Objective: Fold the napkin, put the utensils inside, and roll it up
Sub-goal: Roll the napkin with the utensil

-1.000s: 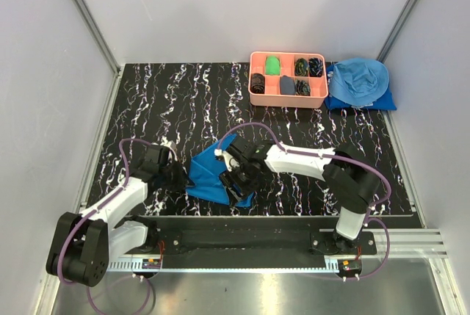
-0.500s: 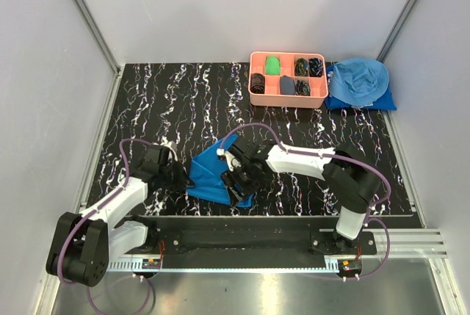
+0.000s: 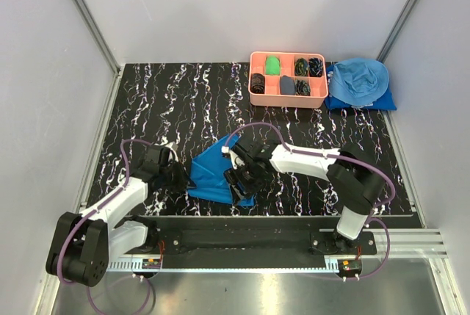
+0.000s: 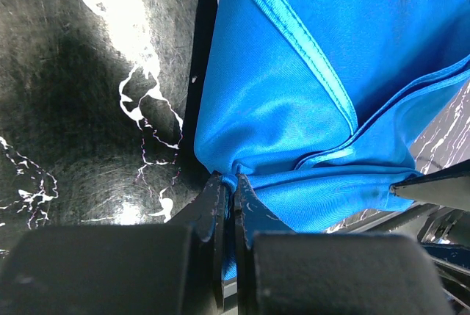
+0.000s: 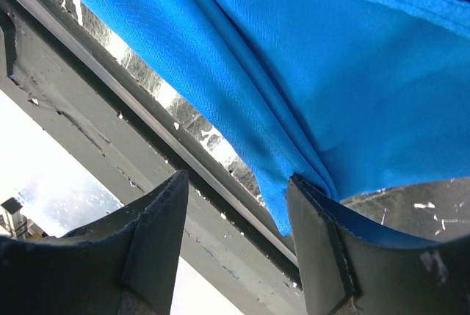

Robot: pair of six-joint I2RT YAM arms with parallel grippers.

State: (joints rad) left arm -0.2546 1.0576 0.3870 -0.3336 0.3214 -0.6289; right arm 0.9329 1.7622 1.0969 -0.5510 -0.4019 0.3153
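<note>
Two grips needed: my left gripper is pinched tight on the napkin corner, so I should close the open, empty right gripper squarely over the hem.

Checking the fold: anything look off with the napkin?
The napkin lies rumpled, not flat, at the table's near edge. The left gripper pinches one corner; the right gripper is open beside another. No utensils in sight.
</note>
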